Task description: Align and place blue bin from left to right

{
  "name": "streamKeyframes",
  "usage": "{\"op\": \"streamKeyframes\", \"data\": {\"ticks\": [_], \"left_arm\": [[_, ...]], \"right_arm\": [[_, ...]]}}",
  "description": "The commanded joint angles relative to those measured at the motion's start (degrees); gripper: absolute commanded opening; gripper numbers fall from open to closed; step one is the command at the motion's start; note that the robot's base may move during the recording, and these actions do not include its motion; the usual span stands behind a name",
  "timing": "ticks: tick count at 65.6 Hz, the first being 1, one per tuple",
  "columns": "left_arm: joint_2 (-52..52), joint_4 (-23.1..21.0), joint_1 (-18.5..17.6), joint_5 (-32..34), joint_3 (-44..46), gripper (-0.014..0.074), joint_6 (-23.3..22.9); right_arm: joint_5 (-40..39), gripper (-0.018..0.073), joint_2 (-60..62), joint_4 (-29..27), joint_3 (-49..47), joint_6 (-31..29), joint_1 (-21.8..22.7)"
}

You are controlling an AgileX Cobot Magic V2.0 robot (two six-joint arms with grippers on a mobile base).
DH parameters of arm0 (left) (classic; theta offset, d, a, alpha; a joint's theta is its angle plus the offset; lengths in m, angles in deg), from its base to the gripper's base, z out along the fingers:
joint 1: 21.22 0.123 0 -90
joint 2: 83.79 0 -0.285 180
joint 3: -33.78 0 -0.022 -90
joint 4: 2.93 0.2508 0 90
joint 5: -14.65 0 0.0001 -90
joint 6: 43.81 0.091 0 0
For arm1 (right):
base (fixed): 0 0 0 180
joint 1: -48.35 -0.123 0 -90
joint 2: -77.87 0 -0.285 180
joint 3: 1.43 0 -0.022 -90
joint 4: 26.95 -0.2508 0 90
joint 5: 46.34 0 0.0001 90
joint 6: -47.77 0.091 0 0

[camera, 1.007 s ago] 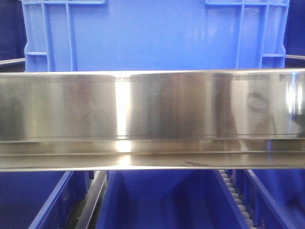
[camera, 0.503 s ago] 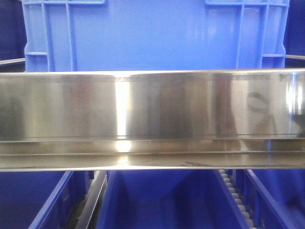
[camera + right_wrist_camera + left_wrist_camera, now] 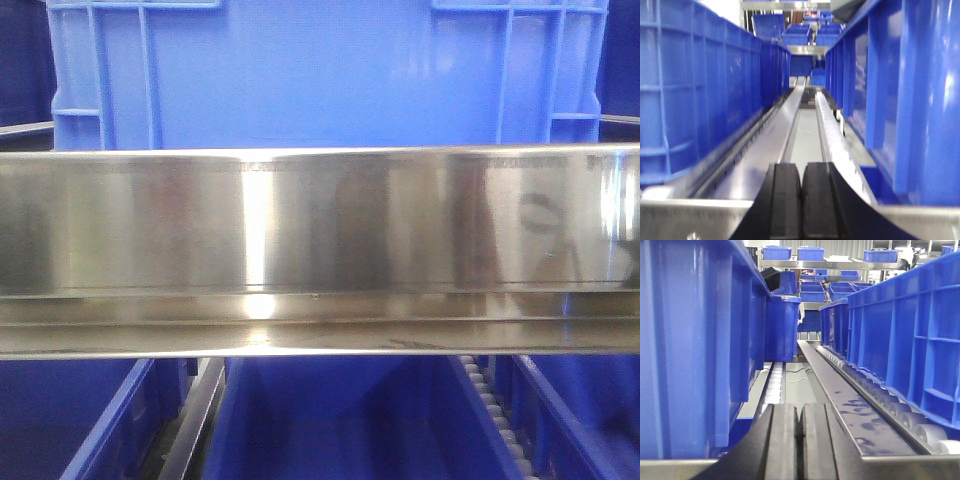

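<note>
**Front-facing view.** The blue bin [image 3: 320, 75] fills the upper part of the frame almost edge to edge. It stands behind a steel rail [image 3: 320, 250] that crosses the middle. The front panel is smooth and glossy, so I judge it slippery and unfit for a pinch. The ribbed grids at the upper left and upper right corners offer edges to push or hook. The shell looks like stiff moulded plastic. Its contents are hidden, so I treat the weight as unknown. Neither of my grippers appears here. Darker bins [image 3: 340, 420] lie along the bottom edge.

**Left wrist view.** My left gripper [image 3: 799, 440], at bottom centre, has its pads pressed together with nothing between them. It sits in a lane between two walls. I judge the ribbed wall at the right of the frame to be the blue bin [image 3: 910, 330]. It rests on a roller track [image 3: 880, 400], so I expect it to run easily along the lane. The front view hides these rollers behind the rail. A neighbouring crate [image 3: 690, 340] fills the left.

**Right wrist view.** My right gripper [image 3: 802, 200], at bottom centre, is likewise closed and empty. I take the ribbed wall at the left of the frame to be the bin's opposite flank [image 3: 695, 90], which the other views do not show. A second crate [image 3: 920, 100] fills the right. Given the bin's width, I would handle it with both arms, one on each side wall.
</note>
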Motion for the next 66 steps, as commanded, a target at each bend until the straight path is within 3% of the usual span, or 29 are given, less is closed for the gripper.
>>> {"op": "streamKeyframes", "data": {"ticks": [1,25,47,66], "left_arm": [[-0.2,0.0,0.1,0.2,0.7,-0.0111,0.2],[2.2,0.3,0.1,-20.7,21.0,-0.0111,0.2],[23.5,0.0,0.1,-31.8,43.4,-0.0111,0.2],[38.7,0.0,0.1,-29.4,55.0,-0.0111,0.2]], "right_arm": [[-2.8,-0.0079,0.2,-0.2,0.0,-0.2,0.1],[18.4,-0.0079,0.2,-0.2,-16.7,0.2,-0.2],[22.2,-0.0079,-12.4,-0.2,-32.4,0.2,-0.4],[25.6,-0.0079,-31.1,-0.2,-51.3,0.2,-0.4]]}}
